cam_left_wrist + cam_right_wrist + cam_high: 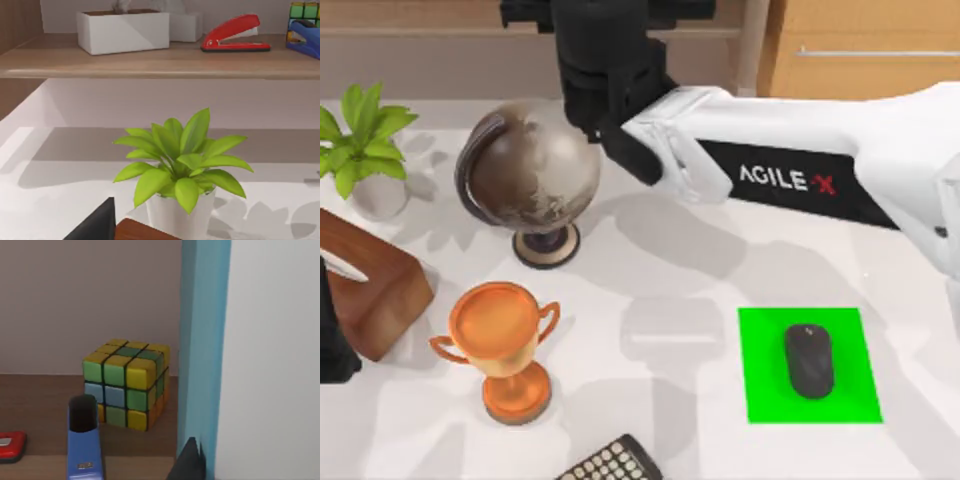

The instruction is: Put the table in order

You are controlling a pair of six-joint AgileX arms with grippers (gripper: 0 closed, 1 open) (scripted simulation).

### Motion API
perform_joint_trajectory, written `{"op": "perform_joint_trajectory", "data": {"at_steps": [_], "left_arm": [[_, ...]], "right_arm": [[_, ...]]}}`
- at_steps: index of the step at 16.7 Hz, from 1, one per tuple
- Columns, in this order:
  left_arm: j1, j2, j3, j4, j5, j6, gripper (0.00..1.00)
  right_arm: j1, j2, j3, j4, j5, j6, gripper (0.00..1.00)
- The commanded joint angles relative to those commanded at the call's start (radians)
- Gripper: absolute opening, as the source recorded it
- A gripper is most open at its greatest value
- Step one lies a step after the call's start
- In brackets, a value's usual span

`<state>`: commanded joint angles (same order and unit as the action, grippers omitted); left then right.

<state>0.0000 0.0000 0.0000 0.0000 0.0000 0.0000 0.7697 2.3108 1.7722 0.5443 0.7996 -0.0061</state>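
The right arm (790,170) reaches over the white worktop (670,270) toward the rear shelf (45,390), its tool's grip impossible to tell, and could clip the globe (532,170) or nudge the cube (127,382) beside the blue panel (202,340).

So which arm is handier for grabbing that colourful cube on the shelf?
Probably the right: its gripper reaches across the table to the shelf, with the cube close before its wrist camera. The left arm sits parked at the table's left edge.
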Motion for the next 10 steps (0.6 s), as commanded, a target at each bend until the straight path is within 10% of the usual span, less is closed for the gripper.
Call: {"op": "perform_joint_trajectory", "data": {"at_steps": [10], "left_arm": [[0.0, 0.0, 0.0, 0.0, 0.0, 0.0, 1.0]], "right_arm": [[-0.018, -0.148, -0.18, 0.009, -0.131, 0.113, 0.0]]}}
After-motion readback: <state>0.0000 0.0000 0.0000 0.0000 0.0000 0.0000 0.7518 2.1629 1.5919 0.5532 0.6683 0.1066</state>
